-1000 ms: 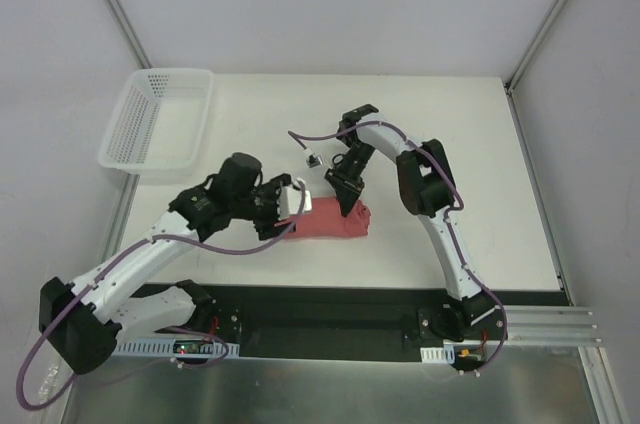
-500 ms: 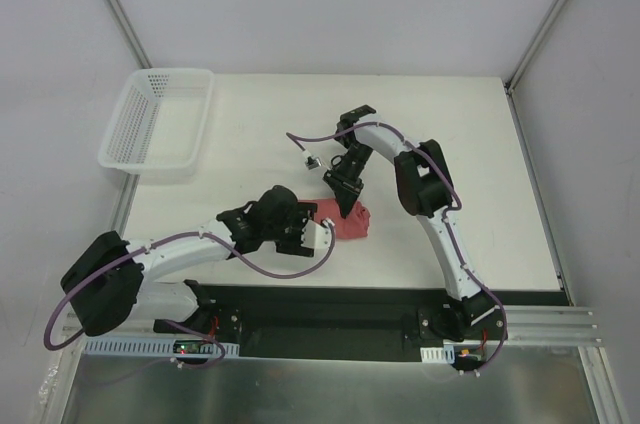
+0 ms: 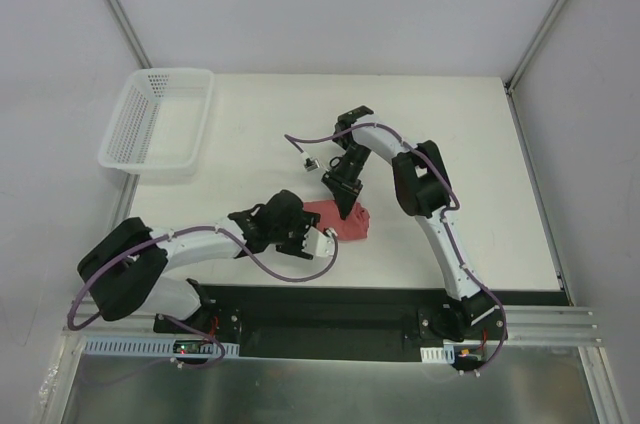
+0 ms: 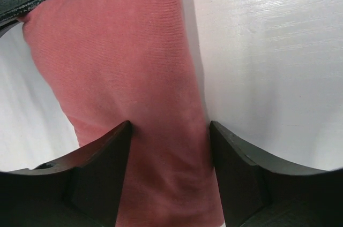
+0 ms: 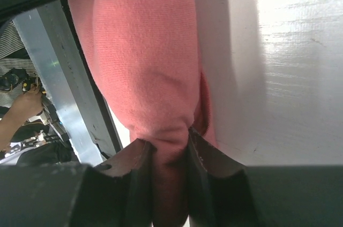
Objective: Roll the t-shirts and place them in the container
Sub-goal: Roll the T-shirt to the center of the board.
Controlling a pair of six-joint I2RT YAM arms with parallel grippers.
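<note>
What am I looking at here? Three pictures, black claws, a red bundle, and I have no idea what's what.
Two robot arms are mounted on a metal frame in front of a white table. The wide picture looks down from above; the two close-ups come from a camera on each wrist. A salmon-red t-shirt, rolled into a bundle, lies on the table; a white basket sits at its far left. The right gripper pinches the fabric between shut fingers. The left gripper has a finger on each side of the roll; whether it squeezes yet is unclear.
</note>
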